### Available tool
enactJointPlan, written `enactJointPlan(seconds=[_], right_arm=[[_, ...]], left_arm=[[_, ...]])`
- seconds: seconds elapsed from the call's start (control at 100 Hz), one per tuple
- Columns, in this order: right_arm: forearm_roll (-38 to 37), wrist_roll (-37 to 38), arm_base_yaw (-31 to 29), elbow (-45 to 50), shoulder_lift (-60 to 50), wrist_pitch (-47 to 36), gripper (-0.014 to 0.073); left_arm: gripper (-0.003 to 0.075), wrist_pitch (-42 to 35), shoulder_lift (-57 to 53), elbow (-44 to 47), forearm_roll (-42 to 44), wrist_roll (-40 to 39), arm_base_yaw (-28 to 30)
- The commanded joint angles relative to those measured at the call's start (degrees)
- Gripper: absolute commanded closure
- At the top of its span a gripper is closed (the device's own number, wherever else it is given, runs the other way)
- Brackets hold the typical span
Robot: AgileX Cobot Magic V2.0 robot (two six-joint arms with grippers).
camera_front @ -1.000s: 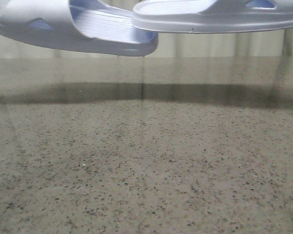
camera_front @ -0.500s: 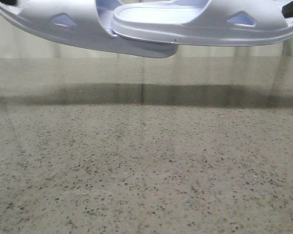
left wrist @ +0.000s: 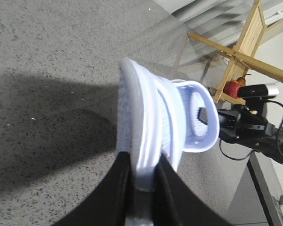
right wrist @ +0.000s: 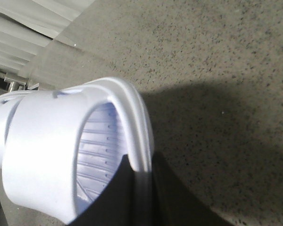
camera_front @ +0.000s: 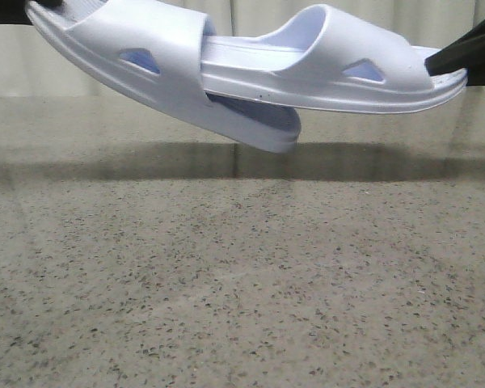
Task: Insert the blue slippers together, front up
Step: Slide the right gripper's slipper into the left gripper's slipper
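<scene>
Two pale lavender-blue slippers hang in the air over the table at the top of the front view. The left slipper (camera_front: 145, 73) tilts down to the right. My left gripper (camera_front: 39, 6) is shut on its strap end at the top left. The right slipper (camera_front: 339, 73) lies about level. My right gripper (camera_front: 451, 61) is shut on its strap end at the right. The right slipper's free end sits inside the left slipper's strap. In the left wrist view my gripper (left wrist: 144, 186) pinches the sole edge of its slipper (left wrist: 141, 117). In the right wrist view my gripper (right wrist: 140, 188) pinches the rim of its slipper (right wrist: 52, 155).
A speckled grey stone table top (camera_front: 242, 283) lies below, with the slippers' shadow band across its far part. A pale curtain hangs behind. In the left wrist view a wooden rack (left wrist: 245, 52) with a red fruit (left wrist: 233, 87) stands beyond the table.
Both slippers came down into view and moved towards each other. The right slipper's free end slid under the left slipper's strap, and the left slipper tilted more steeply.
</scene>
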Motion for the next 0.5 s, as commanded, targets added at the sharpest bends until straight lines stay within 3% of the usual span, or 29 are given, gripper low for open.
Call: enactJointPlan(seconds=[0.0, 0.49], right_arm=[[4.4, -1.7, 1.9, -3.5, 0.8, 4.7, 0.0697], [5.4, -1.5, 13.7, -16.7, 10.3, 7.4, 0.0692]], left_arm=[[0.0705, 5.7, -1.6, -1.8, -5.7, -0.7, -1.4], [0.0705, 5.7, -1.4, -1.8, -5.6, -0.8, -2.3]])
